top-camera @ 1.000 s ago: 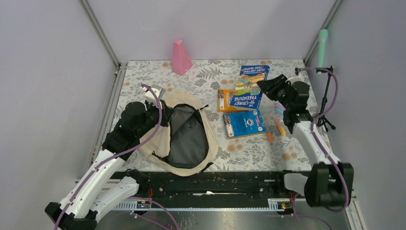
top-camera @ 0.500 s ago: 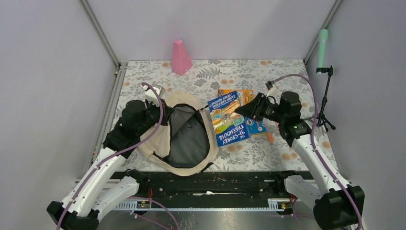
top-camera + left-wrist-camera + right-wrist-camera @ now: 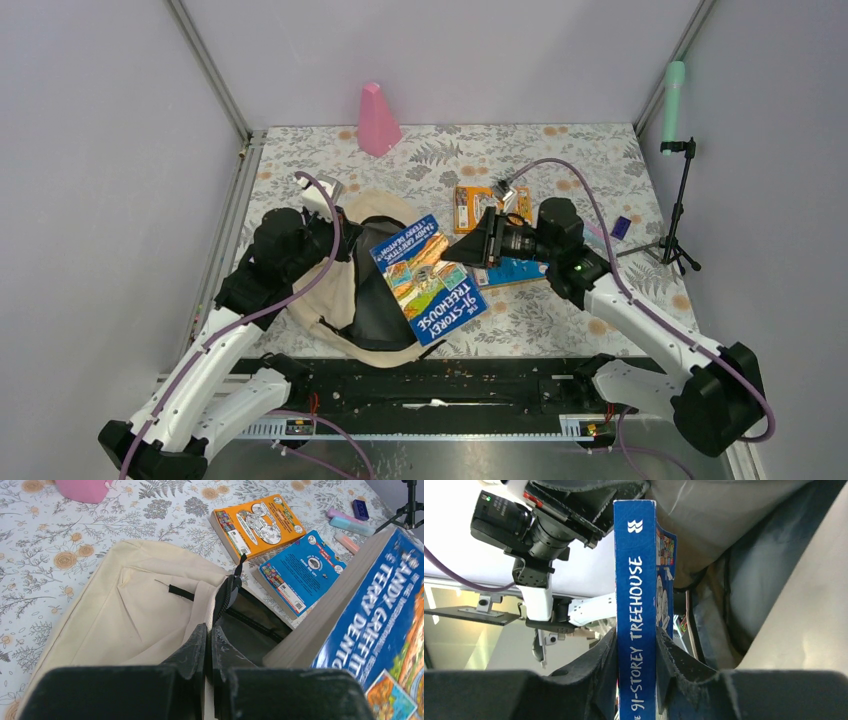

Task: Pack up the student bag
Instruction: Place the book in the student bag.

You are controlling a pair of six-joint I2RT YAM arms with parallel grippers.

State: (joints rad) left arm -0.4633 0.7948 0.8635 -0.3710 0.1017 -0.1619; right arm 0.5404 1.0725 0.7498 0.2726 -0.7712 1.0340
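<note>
Cream fabric, soft and slack: the student bag [image 3: 322, 300] lies on the floral table [image 3: 300, 165] in front of the left arm, its dark-lined mouth gaping upward; the left gripper [image 3: 210, 632] is clenched on the bag's zip edge at the far left of that mouth, holding the rim up a little; the right gripper [image 3: 636, 642] is clamped across the thickness of the Treehouse book [image 3: 428, 282] at its spine side; the book hangs tilted over the bag's right rim, part of it above the opening.

The step in hand, I judge, is feeding this book into the bag. To do it well, the leading corner should go down inside the right rim rather than land on it, so the book wants tipping steeper and sliding leftward into the dark lining; the left pinch should hold the rim raised and taut, so the mouth does not fold shut under the book; let go only once most of the cover sits below the rim.

An orange book [image 3: 257, 525] and a blue book [image 3: 300, 572] wait just right of the bag.
</note>
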